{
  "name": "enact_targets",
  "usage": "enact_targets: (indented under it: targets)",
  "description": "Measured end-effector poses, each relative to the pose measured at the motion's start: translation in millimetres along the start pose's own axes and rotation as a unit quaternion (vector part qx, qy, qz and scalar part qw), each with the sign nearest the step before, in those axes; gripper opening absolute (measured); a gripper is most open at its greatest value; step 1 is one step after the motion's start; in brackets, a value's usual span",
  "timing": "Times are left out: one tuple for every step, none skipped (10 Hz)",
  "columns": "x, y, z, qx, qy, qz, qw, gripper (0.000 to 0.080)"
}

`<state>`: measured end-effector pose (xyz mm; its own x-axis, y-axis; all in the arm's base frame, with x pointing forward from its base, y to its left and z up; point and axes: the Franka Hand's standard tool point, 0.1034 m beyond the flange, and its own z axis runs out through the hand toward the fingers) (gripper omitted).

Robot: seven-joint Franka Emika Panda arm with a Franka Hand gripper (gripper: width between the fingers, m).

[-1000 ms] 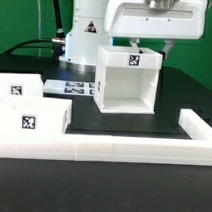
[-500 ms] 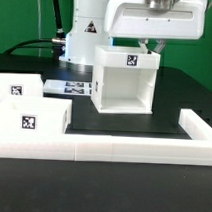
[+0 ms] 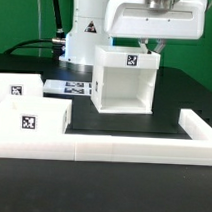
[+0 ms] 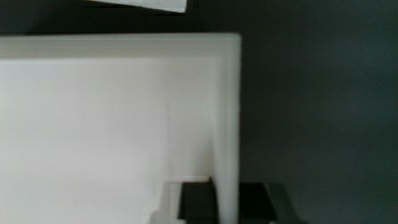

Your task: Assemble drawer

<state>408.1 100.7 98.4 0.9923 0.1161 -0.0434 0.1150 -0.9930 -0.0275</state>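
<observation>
The drawer's big white casing point(image 3: 123, 83) stands upright in the middle of the black table, open side toward the camera, a marker tag on its top front. My gripper point(image 3: 157, 48) is at the casing's top edge on the exterior view's right. In the wrist view my gripper point(image 4: 226, 203) has a dark finger point(image 4: 196, 203) on each side of the casing's thin side wall point(image 4: 226, 120), pressed against it. Two small white trays, one point(image 3: 17, 90) behind the other point(image 3: 33, 119), sit at the exterior view's left.
A long low white wall point(image 3: 122, 148) runs across the front and turns back at the exterior view's right point(image 3: 198, 126). The marker board point(image 3: 73, 88) lies flat between the trays and the casing. The robot base point(image 3: 82, 38) stands behind.
Between one second and half a second ago the casing shifted slightly toward the exterior view's left, with my fingers on its wall. Nothing has visibly moved since.
</observation>
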Motion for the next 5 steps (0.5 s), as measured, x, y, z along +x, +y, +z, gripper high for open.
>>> enact_targets:
  targets:
    - [15.6,3.9,-0.9,0.003,0.007,0.004,1.0,0.0036]
    - [32.3,7.2,-1.9,0.005,0.016,0.008,1.0,0.0037]
    - [45.2,8.3,-2.6,0.007,0.021,0.011,1.0,0.0037]
    - [59.2,10.7,-3.6,0.009,0.027,0.013,1.0,0.0038]
    - [70.9,15.2,-4.4,0.01,0.032,0.017,0.999,0.0038]
